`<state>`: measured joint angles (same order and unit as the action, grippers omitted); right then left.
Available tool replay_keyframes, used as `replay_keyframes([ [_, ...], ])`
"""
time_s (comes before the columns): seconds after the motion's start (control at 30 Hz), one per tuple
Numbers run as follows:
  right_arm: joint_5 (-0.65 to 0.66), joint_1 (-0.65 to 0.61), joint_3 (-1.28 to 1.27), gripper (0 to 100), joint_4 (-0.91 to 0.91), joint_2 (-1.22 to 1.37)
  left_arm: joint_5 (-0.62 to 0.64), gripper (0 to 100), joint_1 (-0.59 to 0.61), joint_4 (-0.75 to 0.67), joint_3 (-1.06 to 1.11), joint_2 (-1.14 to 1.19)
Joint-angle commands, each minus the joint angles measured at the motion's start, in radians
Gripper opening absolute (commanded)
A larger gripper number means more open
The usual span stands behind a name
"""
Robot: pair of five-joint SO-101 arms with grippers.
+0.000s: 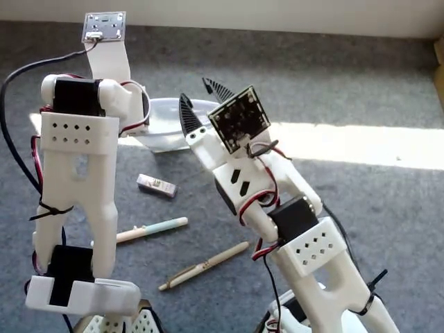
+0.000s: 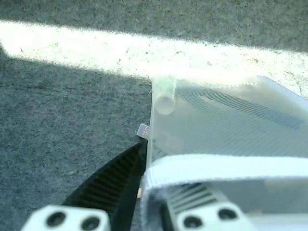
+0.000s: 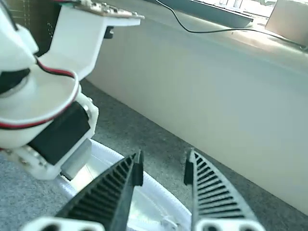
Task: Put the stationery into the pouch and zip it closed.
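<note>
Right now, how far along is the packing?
Little looks done: the small white block, pale green pen and beige pen lie on the grey carpet. In hand: the left gripper pinches the translucent white pouch; the right gripper hangs open over it. Left: loading, zipping.

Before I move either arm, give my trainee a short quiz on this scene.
1. True or false: the eraser lies inside the pouch.
2. How many pens lie on the carpet?
3. The right claw is: A open, B shut on a pen, C shut on the eraser.
Key: 1 false, the eraser lies on the carpet outside the pouch; 2 two, one pale blue, one beige; 3 A.
</note>
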<state>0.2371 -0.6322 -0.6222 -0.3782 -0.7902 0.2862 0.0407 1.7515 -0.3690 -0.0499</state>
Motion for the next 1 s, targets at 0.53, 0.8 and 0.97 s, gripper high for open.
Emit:
replay_keyframes([
  [0.53, -0.126, 0.013, 0.570, 13.5, -0.559, 0.005, 0.012, 1, 0.306, -0.020, 0.001, -0.143],
  [0.8, -0.126, 0.013, 0.575, 13.5, -0.561, 0.174, 0.054, 1, 0.460, -0.041, -0.002, -0.143],
  [0.97, -0.124, 0.005, 0.578, 13.5, -0.561, 0.326, 0.061, 1, 0.541, -0.055, -0.004, -0.143],
])
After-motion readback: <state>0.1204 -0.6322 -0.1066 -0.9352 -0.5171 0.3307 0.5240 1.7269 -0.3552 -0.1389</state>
